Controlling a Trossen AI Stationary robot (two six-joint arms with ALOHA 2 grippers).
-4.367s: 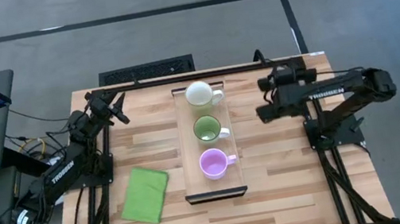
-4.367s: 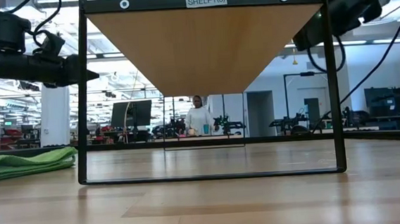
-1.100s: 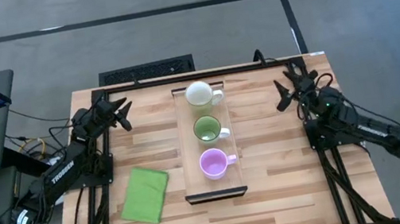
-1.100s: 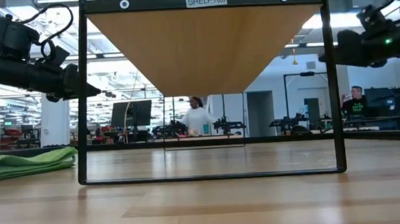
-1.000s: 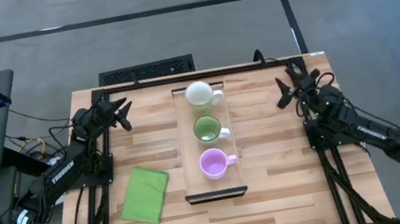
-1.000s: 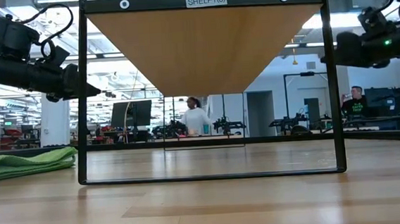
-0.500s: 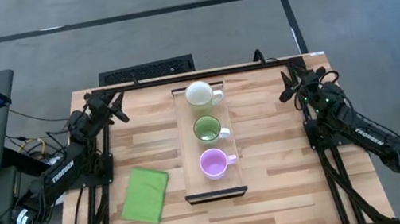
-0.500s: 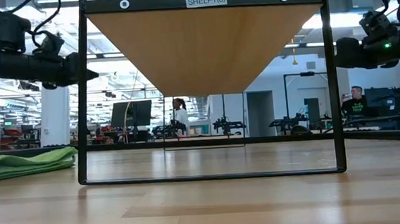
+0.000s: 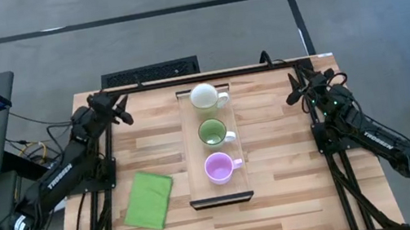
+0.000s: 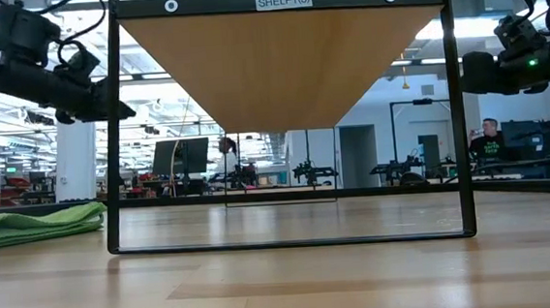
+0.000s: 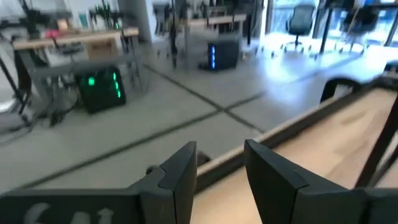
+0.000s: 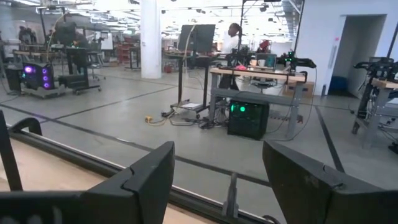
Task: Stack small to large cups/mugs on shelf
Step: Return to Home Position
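White mug point(image 9: 204, 96), light green mug point(image 9: 211, 132) and light purple mug point(image 9: 218, 167) stand upright in one row along the shelf point(image 9: 195, 154) (each apart from its neighbour), white at the shelf's far end, purple toward its near end, handles pointing to the tabletop's point(image 9: 281, 177) right edge. The left gripper point(image 9: 124, 111) hovers over the tabletop's far left corner, fingers slightly parted and empty, while the right gripper point(image 9: 294, 88) hangs near the far right corner, fingers spread wide; a green cloth point(image 9: 149, 199) lies toward the near left corner
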